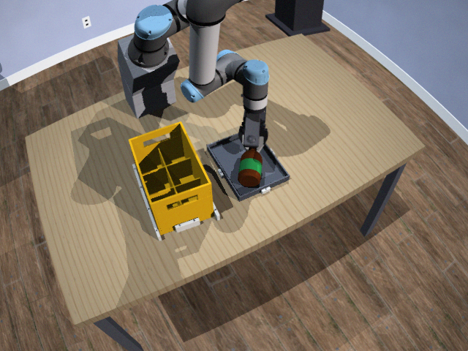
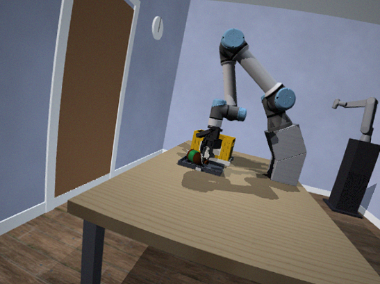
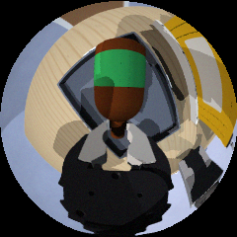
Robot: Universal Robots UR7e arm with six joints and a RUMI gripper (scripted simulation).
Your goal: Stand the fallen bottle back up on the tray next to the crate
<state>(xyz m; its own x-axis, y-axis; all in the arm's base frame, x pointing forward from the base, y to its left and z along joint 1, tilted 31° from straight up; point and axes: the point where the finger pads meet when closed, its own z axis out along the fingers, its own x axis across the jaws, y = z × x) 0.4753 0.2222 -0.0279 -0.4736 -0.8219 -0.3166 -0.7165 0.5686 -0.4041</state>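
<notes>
Presently, in the top view, the hand (image 1: 252, 146) sits just right of frame centre, closed on the neck of the bottle (image 1: 250, 168); the bottle is brown with a green label band and lies over the dark grey tray (image 1: 277, 166), its base pointing toward the lower edge of the frame and its neck toward the upper edge; whether the body rests on the tray floor or is slightly raised cannot be told from this view. The tray lies on the desk (image 1: 340, 124), just right of the yellow crate (image 1: 189, 208); the two stand close but apart, with a narrow strip of desk between them; the crate is divided into compartments by inner partitions. In the wrist view, the bottle (image 3: 118, 84) fills the upper centre of the frame, its neck running down between the two grey fingers at lower centre; the tray (image 3: 71, 91) shows behind the bottle on both sides, and the crate (image 3: 209, 74) appears at the right edge. In the exterior view, the hand (image 2: 205, 157) points downward at frame centre, with the bottle (image 2: 192, 156) to its left above the tray (image 2: 198, 166) and the crate (image 2: 226, 147) behind; the arm's grey pedestal (image 2: 289, 156) stands on the desk (image 2: 244, 227) to the right.
</notes>
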